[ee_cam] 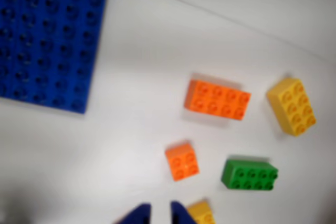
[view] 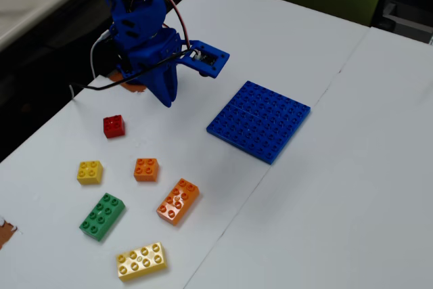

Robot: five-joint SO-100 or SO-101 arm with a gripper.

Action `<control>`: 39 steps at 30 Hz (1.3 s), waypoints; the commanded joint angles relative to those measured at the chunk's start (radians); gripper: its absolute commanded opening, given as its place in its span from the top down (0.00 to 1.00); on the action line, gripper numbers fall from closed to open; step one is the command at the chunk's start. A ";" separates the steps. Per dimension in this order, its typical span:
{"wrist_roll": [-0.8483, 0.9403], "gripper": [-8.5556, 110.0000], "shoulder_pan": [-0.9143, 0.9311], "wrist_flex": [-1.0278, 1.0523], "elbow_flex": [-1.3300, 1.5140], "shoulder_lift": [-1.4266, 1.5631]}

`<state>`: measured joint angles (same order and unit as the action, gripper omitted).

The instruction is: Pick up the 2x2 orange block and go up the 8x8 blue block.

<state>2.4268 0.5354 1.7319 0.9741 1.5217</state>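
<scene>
The 2x2 orange block (ee_cam: 182, 161) (view: 145, 169) lies alone on the white table, studs up. The 8x8 blue block (ee_cam: 47, 35) (view: 259, 120) lies flat, at the top left of the wrist view and to the right of the arm in the fixed view. My gripper (ee_cam: 160, 216) (view: 167, 101) hangs in the air pointing down, above and behind the orange block and left of the blue plate. Its blue fingertips show a narrow gap with only table between them. It holds nothing.
A long orange brick (ee_cam: 217, 99) (view: 178, 201), a long yellow brick (ee_cam: 292, 106) (view: 141, 261), a green brick (ee_cam: 249, 174) (view: 102, 216) and a small yellow brick (ee_cam: 202, 213) (view: 89, 172) lie around the orange block. A red brick (view: 114, 126) sits near the arm's base.
</scene>
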 commanded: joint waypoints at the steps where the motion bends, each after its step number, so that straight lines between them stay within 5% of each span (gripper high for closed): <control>1: 0.164 0.89 0.064 0.008 -0.092 -0.049; 13: 0.541 0.85 0.238 -0.049 -0.138 -0.207; 39: 0.607 0.74 0.293 -0.204 -0.138 -0.492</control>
<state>3.0189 0.8176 1.5370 0.8820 1.0247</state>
